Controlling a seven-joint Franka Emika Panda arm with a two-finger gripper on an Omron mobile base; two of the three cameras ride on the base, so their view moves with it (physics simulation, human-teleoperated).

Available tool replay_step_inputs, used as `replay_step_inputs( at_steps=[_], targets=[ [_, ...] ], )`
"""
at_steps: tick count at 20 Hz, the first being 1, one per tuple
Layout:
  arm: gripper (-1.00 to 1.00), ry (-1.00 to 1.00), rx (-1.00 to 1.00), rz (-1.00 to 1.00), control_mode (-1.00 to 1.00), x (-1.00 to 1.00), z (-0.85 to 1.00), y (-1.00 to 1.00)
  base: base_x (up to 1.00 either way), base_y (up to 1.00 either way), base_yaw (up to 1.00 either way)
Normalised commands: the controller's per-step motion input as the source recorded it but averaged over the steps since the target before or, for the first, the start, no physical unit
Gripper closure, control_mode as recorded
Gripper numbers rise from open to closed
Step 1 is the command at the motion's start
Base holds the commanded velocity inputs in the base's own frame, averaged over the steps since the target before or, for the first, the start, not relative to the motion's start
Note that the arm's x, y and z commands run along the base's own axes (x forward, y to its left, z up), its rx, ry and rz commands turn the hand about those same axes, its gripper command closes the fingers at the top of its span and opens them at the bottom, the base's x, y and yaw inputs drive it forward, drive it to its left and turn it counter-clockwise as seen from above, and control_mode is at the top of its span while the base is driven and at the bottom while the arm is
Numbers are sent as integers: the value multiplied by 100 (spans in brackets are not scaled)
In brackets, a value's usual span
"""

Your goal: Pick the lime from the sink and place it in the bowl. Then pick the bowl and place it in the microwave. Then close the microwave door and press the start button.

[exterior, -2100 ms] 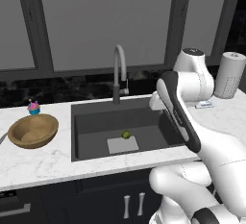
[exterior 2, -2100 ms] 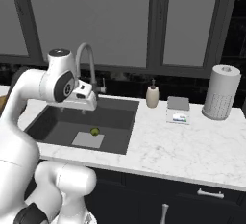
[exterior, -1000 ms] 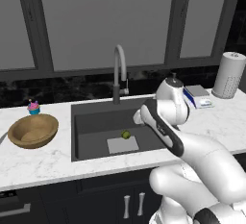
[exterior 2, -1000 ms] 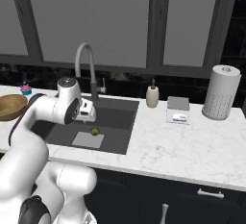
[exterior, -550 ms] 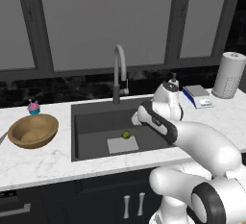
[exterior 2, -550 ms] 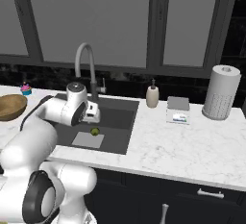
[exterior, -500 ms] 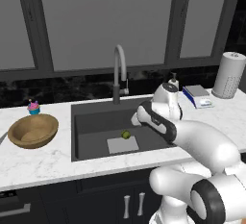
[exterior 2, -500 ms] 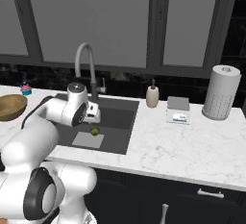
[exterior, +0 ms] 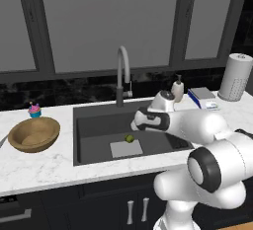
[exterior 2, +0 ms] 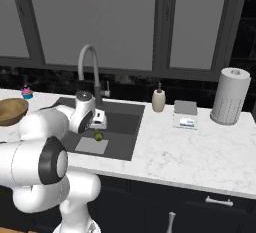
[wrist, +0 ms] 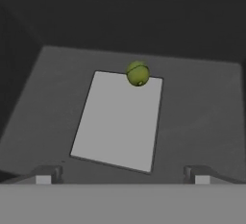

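While your gripper (wrist: 120,172) hangs over the sink (exterior: 94,125) with its jaws spread wide and nothing between them, the lime (wrist: 138,73) lies ahead of the fingertips (wrist: 45,174), on the far edge of the pale drain plate (wrist: 117,119). Well off to the gripper's left, the bowl (exterior: 33,134) sits on the counter (exterior: 34,167) beside a cupcake (exterior: 34,109).

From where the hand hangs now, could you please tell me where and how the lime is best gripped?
Grip the lime across its round middle, coming straight down from above. It is a small ball lying free on the sink floor at the edge of the pale drain plate, so any width should do. The open pincer hangs short of it and would probably need to advance first.
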Motion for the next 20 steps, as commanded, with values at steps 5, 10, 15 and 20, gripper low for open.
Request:
replay_step_inputs(
  at_steps=[5, 10, 15, 20],
  targets=[
    [-100, 0, 0, 0, -100, 45, -25, 3, 0, 0, 0],
    [-100, 2, 0, 0, -100, 52, -23, 0, 0, 0, 0],
    [-100, 4, 0, 0, -100, 46, -28, 0, 0, 0, 0],
    [-100, 0, 0, 0, -100, 17, -43, 0, 0, 0, 0]
  ],
)
